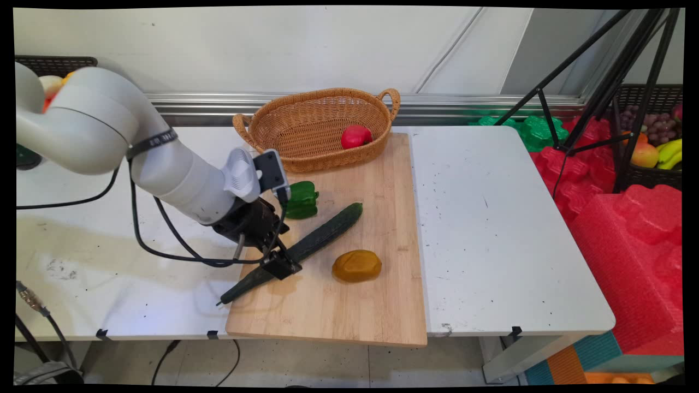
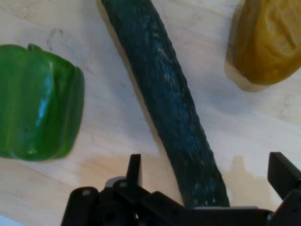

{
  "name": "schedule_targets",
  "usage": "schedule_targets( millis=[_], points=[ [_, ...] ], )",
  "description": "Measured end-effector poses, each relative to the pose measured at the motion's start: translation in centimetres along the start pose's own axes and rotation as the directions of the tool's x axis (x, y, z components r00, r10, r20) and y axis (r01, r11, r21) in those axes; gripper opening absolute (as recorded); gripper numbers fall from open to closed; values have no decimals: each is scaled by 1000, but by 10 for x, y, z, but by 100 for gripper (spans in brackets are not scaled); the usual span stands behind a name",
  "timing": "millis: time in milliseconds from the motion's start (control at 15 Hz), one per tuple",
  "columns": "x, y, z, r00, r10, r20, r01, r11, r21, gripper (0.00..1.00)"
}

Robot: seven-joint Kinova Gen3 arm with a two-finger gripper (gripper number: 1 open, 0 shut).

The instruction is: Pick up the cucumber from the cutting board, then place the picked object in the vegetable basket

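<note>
The gripper [image 1: 280, 264] sat low over the cucumber [image 1: 306, 246], left of centre in the main view, its fingers spread wide with one on either side of the dark green body and nothing yet clasped between them. In the hand view the two fingertips [image 2: 135, 168] stood well apart at the bottom of the frame, the cucumber running up between them (a straddling pose, apparently lined up across its width). The cucumber lay diagonally on the wooden cutting board [image 1: 382, 305], its lower stem end poking over the board's left edge onto the white worktop [image 1: 491, 229]. A green bell pepper [image 1: 302, 200] rested just beside the arm's wrist, above the cucumber, and a yellowish-brown potato-like lump [image 1: 356, 266] sat near it, to the lower right. At the top of the board a wicker basket [image 1: 306, 123] held a red apple [image 1: 355, 136].
</note>
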Motion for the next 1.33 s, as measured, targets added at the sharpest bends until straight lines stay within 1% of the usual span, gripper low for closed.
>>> schedule_targets(
  millis=[333, 400, 667, 933, 1200, 1333],
  points=[
    [-1, 3, 19, 999, -27, 30, 27, 1000, 5, 100],
    [-1, 3, 21, 999, -31, 34, 31, 1000, 6, 0],
    [-1, 5, 26, 998, -43, 38, 42, 999, 15, 0],
    [-1, 5, 23, 998, -48, 32, 47, 998, 29, 0],
    [3, 5, 9, 999, -52, 9, 51, 998, 41, 0],
    [8, 5, -4, 998, -56, -14, 56, 997, 48, 0]
  ],
)
